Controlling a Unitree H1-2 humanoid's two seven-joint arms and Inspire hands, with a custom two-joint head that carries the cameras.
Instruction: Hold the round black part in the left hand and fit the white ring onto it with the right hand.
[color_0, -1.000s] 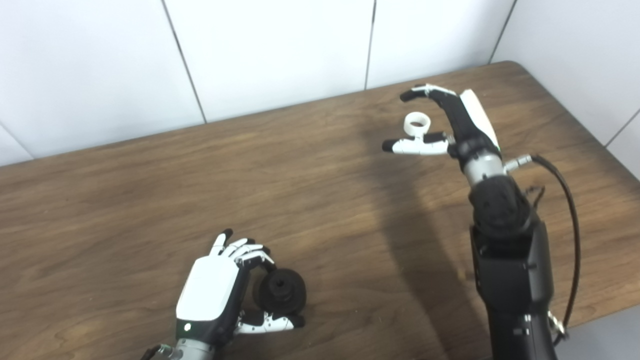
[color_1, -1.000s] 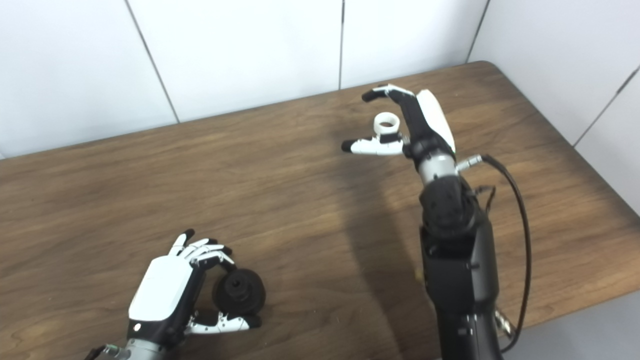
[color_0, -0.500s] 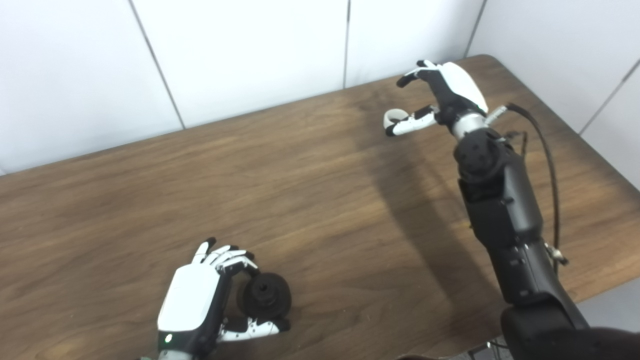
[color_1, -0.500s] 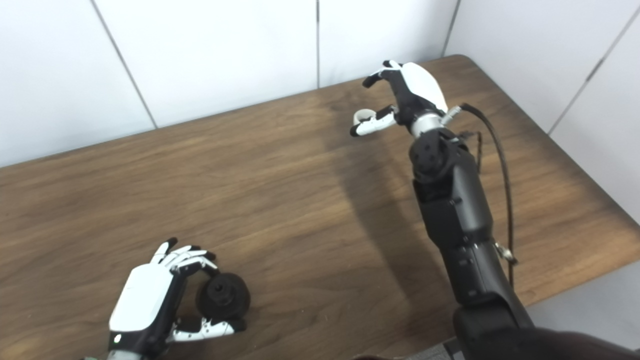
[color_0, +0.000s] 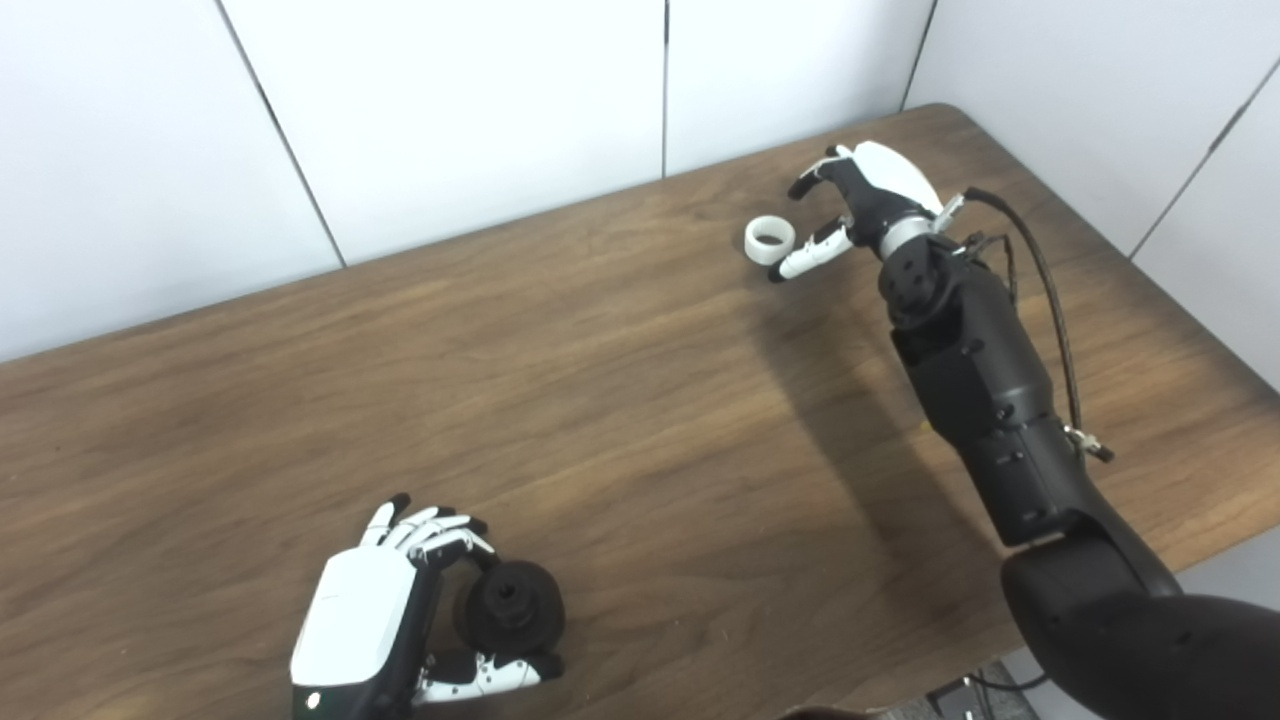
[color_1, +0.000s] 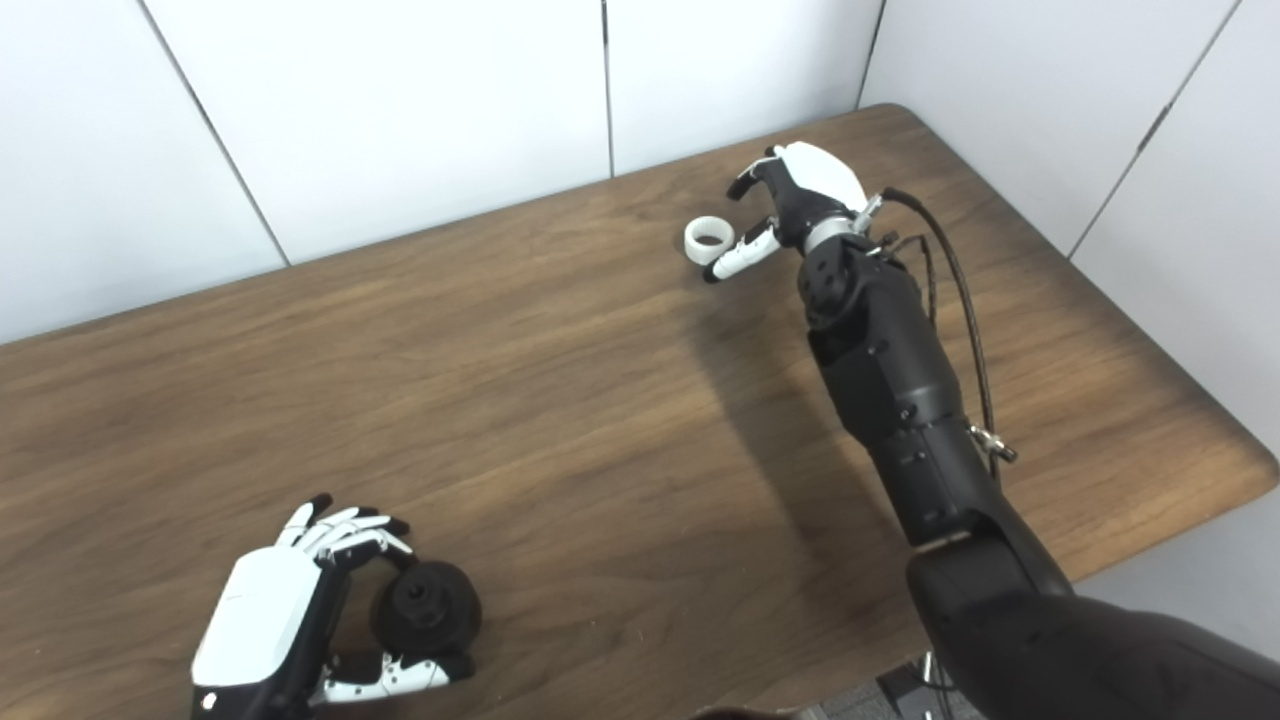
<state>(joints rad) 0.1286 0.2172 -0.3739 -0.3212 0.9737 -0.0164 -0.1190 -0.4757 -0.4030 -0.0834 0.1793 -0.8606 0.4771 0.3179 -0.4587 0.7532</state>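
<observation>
The round black part (color_0: 510, 620) sits at the table's near left, between the curled fingers and the thumb of my left hand (color_0: 370, 625), which is shut on it; it also shows in the right eye view (color_1: 425, 608). The white ring (color_0: 770, 237) lies flat on the table at the far right. My right hand (color_0: 860, 195) is open just right of the ring. Its thumb (color_0: 805, 258) points at the ring's near side, and its fingers (color_0: 815, 180) arch above the table behind it. The ring is free of the hand.
The brown wooden table (color_0: 600, 400) ends close to the white wall behind the ring. Its rounded right corner (color_0: 960, 110) is near my right hand. A black cable (color_0: 1050, 290) loops along my right forearm.
The camera view has shifted. My right arm has reached farther out and the hand has come down beside the ring. My left hand stays on the black part.
</observation>
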